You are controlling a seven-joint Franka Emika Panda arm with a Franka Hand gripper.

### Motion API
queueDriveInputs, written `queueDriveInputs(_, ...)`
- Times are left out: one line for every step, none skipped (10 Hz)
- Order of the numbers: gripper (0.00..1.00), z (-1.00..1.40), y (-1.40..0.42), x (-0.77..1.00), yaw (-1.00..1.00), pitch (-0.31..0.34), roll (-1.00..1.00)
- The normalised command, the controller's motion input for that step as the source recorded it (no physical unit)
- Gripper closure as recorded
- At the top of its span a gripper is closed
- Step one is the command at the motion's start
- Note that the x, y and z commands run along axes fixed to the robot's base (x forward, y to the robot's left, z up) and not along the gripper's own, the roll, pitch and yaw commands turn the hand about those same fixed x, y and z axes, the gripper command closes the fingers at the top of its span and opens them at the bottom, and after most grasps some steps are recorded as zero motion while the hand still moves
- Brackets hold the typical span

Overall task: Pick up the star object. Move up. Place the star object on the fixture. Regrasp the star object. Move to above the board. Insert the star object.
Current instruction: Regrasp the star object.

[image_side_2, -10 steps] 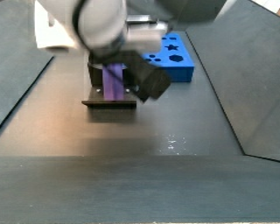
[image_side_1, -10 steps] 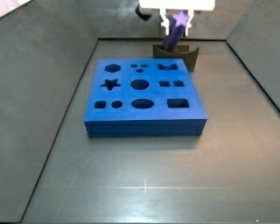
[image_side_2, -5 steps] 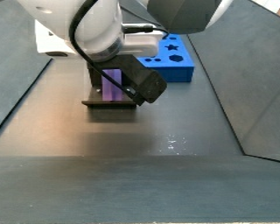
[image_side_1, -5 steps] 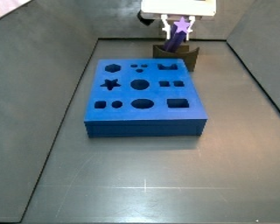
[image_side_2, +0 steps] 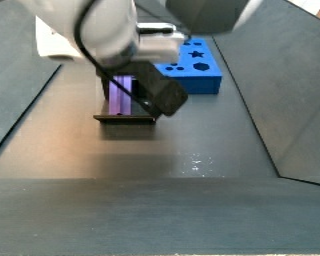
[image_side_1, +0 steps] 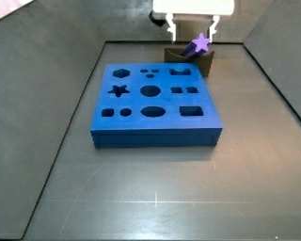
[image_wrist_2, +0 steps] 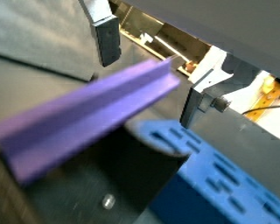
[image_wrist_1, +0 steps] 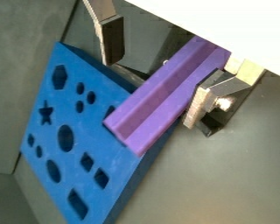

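Over at the far side, beyond the board [image_side_1: 157, 104], the star object [image_side_1: 198, 44] lies tilted on the fixture [image_side_1: 191, 62], directly below the gripper [image_side_1: 191, 21], whose fingers [image_wrist_1: 108, 39] stand wide apart, holding nothing.

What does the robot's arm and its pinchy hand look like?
The gripper, up by the fixture, has two flat silver fingers with dark pads. In a side view its body looks white. In the other side view the arm is big, round and grey, with a white part behind it and a black boxy piece near the wrist.
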Motion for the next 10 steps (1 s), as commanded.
queueDriveInputs(0.00,1.00,0.01,-0.02,0.00,-0.012,0.01)
queueDriveInputs(0.00,1.00,0.01,-0.03,0.01,-0.002,0.03)
queueDriveInputs(0.00,1.00,0.01,-0.04,0.02,0.010,0.03)
queueDriveInputs(0.00,0.92,0.01,-0.04,0.02,0.021,0.03)
queueDriveInputs(0.00,0.68,0.01,-0.04,0.02,0.029,0.03)
queueDriveInputs(0.00,0.49,0.01,-0.04,0.01,0.035,0.03)
queueDriveInputs(0.00,0.31,0.01,-0.04,0.01,0.042,0.03)
queueDriveInputs(0.00,0.69,-1.00,0.02,0.02,0.067,1.00)
queueDriveInputs(0.00,0.60,-1.00,0.02,0.02,0.065,1.00)
queueDriveInputs(0.00,0.56,-1.00,-0.01,0.02,0.059,1.00)
